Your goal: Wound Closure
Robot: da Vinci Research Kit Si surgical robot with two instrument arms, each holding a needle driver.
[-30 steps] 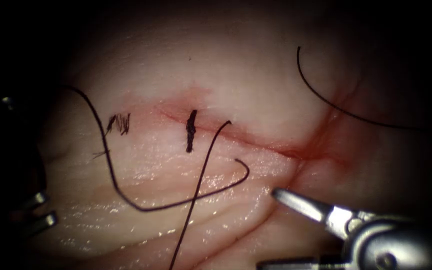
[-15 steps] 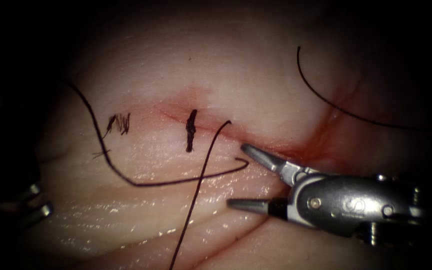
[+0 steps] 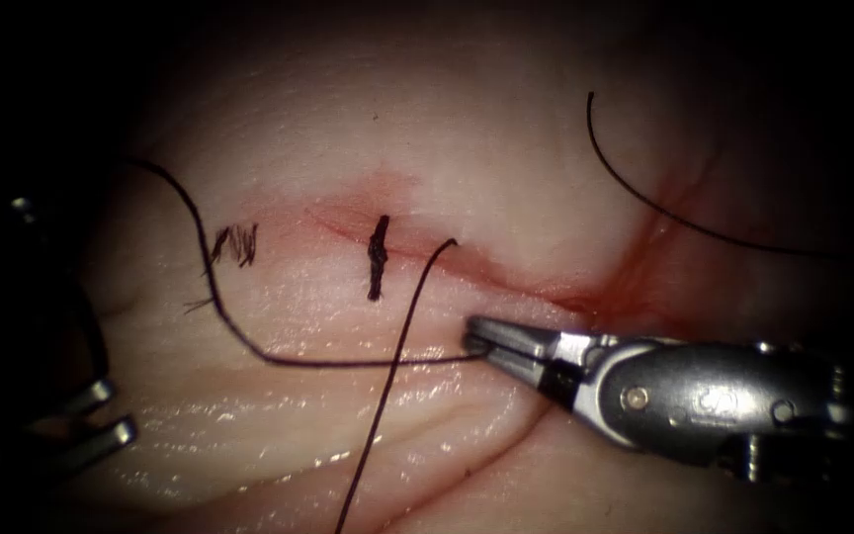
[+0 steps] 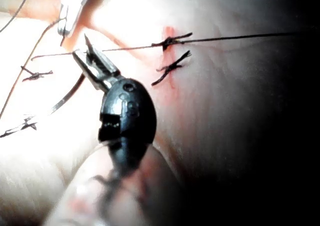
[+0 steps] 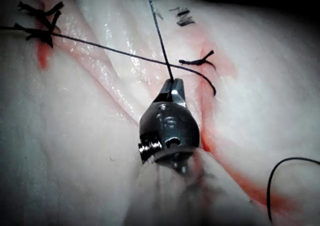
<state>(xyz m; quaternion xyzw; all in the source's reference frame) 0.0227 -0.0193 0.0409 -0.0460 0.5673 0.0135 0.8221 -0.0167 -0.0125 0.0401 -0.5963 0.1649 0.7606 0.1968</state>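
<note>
1. The right tool (image 3: 481,341) lay low on the tissue (image 3: 467,148), just below the cut (image 3: 506,282) near its right end, its two jaws pressed together on the free end of a dark thread (image 3: 348,363).
2. From that pinch the thread ran flat and leftward across the tissue, then curved up past an old stitch (image 3: 377,259) toward the left edge; so its long axis lay nearly in line with the right tool's shaft, pointing away from it.
3. The left tool (image 3: 101,415) sat well apart at the far left, holding the curved needle; its jaws looked parted.
4. A second strand (image 3: 392,376) crossed over the held thread, close to the pinch.
5. I found the needle in the left tool's jaws.
6. The right wrist view showed the right tool (image 5: 172,91) closed right on the thread (image 5: 100,48); the left wrist view showed the left tool (image 4: 90,60) with the needle at its jaws, beside two knots (image 4: 172,65).
</note>
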